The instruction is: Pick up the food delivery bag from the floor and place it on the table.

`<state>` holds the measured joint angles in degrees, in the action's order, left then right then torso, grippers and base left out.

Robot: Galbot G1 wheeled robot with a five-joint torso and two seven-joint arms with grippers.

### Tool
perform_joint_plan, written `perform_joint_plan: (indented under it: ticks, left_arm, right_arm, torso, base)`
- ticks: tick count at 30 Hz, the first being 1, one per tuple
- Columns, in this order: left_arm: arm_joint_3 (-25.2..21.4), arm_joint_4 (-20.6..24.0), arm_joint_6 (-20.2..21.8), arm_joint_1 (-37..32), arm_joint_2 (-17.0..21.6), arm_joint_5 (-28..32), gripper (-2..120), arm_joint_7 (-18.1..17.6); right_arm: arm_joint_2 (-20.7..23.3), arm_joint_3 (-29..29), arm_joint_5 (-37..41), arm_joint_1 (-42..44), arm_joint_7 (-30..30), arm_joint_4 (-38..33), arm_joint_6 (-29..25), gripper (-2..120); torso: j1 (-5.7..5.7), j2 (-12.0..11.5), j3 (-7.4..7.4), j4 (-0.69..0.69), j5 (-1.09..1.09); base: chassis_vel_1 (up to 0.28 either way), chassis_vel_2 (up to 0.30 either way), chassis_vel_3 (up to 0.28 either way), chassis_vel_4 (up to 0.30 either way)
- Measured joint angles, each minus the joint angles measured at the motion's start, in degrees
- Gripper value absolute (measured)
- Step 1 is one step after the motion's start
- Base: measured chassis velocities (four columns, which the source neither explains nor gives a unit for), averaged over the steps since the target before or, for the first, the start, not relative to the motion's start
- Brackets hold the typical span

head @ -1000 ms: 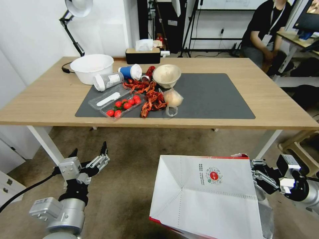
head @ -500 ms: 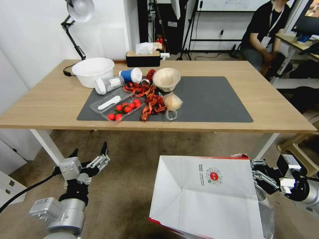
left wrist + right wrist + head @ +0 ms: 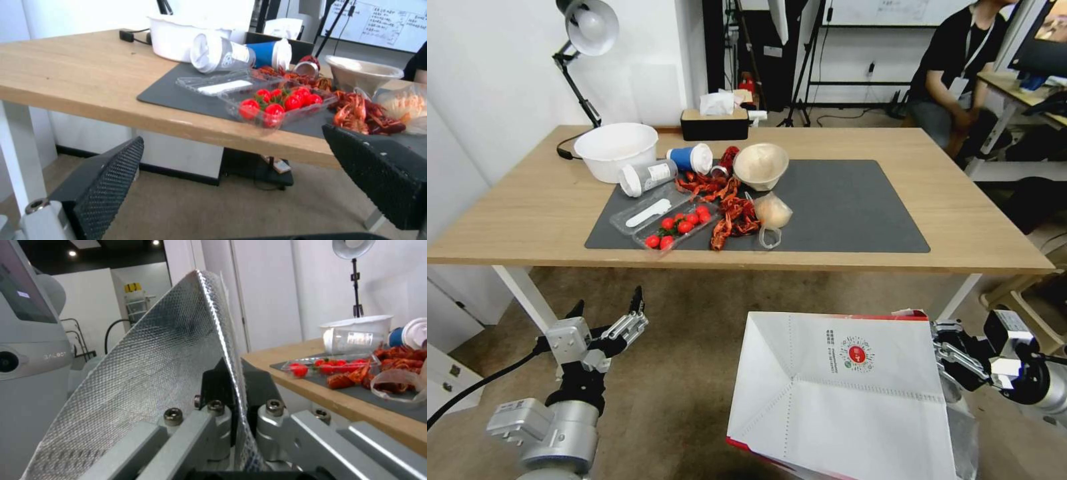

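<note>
food delivery bag (image 3: 840, 393) | rim pinched, right end effector (image 3: 944, 357) | below table (image 3: 994, 220) edge | left end effector (image 3: 607, 313) agape, empty

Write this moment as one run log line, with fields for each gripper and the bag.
right gripper: shut on food delivery bag wall | bag: held off floor, below table edge | left gripper: open, idle, low before table

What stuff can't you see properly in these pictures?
- Food delivery bag: its bottom is cut off by the head view's lower edge, and what is inside is hidden by its white wall.
- Logo: print too small to read.
- Right gripper, shut on the bag's wall: fingertips hidden behind foil lining.
- Left gripper: open, empty.
</note>
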<state>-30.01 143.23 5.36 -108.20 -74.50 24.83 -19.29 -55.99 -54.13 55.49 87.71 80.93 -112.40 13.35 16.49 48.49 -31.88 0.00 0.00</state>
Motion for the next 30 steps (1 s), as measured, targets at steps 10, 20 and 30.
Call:
perform_joint_plan:
  ticks: [10,20,30]
  left_arm:
    - [-0.1,0.0,-0.1,-0.4,0.1,0.0,100,0.0]
    - [0.1,0.0,-0.2,-0.3,0.1,-0.2,100,0.2]
    - [-0.1,0.0,-0.1,-0.4,0.1,-0.1,100,0.6]
  right_arm:
    - [-0.2,-0.1,0.0,0.3,0.0,-0.3,0.0,0]
    - [-0.4,-0.4,-0.3,0.5,0.5,-0.3,0.0,0]
    - [-0.4,-0.2,-0.4,0.3,0.5,0.0,0.0,0]
  torso:
    - [1.70,3.9,-2.19,0.00,0.00]
    - [3.00,6.9,-3.87,0.00,0.00]
    - [4.43,10.2,-5.78,0.00,0.00]
  base:
    - [0.000,0.000,0.000,0.000]
    - [0.000,0.000,0.000,0.000]
    - [0.000,0.000,0.000,0.000]
